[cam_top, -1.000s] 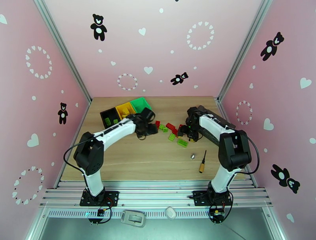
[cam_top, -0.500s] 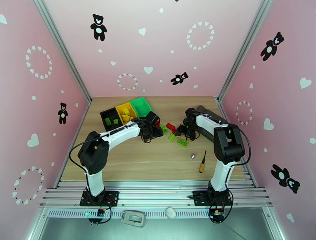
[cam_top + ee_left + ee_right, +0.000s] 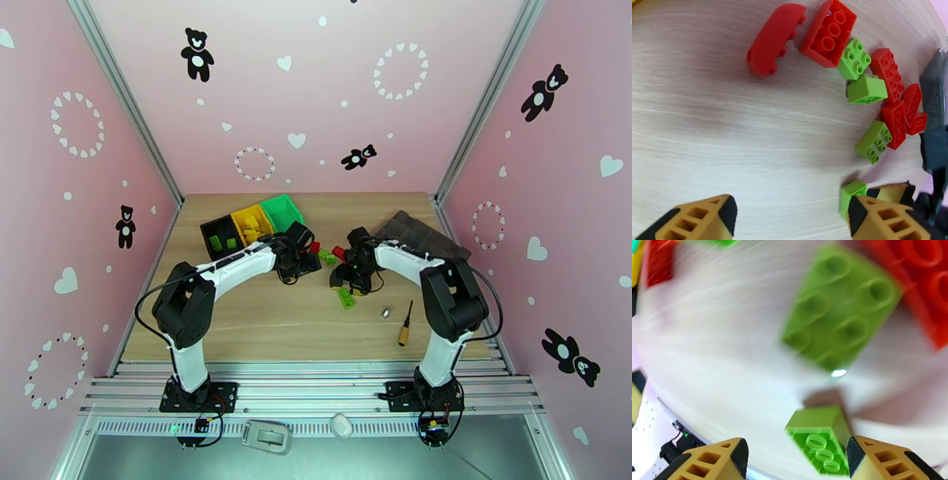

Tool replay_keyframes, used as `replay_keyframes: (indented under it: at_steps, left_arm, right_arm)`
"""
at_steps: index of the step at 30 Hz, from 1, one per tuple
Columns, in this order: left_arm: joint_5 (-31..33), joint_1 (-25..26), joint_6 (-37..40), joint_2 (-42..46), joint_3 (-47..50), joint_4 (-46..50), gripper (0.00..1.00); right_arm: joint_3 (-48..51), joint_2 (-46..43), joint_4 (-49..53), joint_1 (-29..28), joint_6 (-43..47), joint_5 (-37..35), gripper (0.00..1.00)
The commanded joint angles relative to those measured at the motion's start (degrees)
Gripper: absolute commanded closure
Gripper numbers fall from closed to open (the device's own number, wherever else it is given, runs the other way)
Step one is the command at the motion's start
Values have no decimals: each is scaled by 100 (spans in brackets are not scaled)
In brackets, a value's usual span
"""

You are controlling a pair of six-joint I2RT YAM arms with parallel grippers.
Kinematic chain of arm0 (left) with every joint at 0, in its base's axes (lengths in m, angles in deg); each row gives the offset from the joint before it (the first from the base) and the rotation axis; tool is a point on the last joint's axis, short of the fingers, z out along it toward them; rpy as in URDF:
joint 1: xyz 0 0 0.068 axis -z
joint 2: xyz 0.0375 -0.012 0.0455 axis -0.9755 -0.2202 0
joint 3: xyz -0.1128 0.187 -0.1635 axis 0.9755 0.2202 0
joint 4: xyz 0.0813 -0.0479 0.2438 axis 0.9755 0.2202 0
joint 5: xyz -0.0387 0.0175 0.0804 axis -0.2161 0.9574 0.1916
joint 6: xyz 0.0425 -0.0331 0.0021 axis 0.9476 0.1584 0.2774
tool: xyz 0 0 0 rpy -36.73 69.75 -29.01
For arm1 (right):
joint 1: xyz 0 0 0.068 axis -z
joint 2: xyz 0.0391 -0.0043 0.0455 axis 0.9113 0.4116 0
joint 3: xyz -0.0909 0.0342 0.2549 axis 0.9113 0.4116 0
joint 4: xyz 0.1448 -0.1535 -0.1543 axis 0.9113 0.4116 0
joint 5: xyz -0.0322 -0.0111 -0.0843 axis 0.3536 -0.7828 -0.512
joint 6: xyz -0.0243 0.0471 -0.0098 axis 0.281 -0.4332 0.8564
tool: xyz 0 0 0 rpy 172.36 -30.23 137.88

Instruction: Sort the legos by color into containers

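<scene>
Red and light green legos lie in a cluster mid-table between my grippers. In the left wrist view I see a curved red brick (image 3: 774, 39), a red brick (image 3: 827, 33), green bricks (image 3: 855, 59) (image 3: 873, 141) and more red ones (image 3: 894, 122). My left gripper (image 3: 300, 264) (image 3: 790, 221) is open over bare wood, a green brick (image 3: 851, 195) beside its right finger. My right gripper (image 3: 347, 278) (image 3: 796, 463) is open, low over a green brick (image 3: 819, 437) near its right fingertip; a blurred green brick (image 3: 841, 307) lies beyond. The black (image 3: 220, 235), yellow (image 3: 251, 223) and green (image 3: 282, 209) containers stand back left.
A flat dark grey compartment tray (image 3: 419, 235) lies at the back right. A wooden-handled tool with a thin black shaft (image 3: 406, 324) and a small metal piece (image 3: 385, 313) lie near the right arm. One green brick (image 3: 346, 298) sits alone toward the front.
My right gripper has swung left from the tray's edge into the brick cluster, uncovering the tray. My left gripper moved right, then eased back slightly. Green bricks have shifted.
</scene>
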Motion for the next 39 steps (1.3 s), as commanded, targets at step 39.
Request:
replay_keyframes:
  at_steps: [39]
  left_arm:
    - [739,1797,738,-3446,-4084,2993,50]
  right_arm:
    - [1439,-3445,1831,1298,-4,-1184,32]
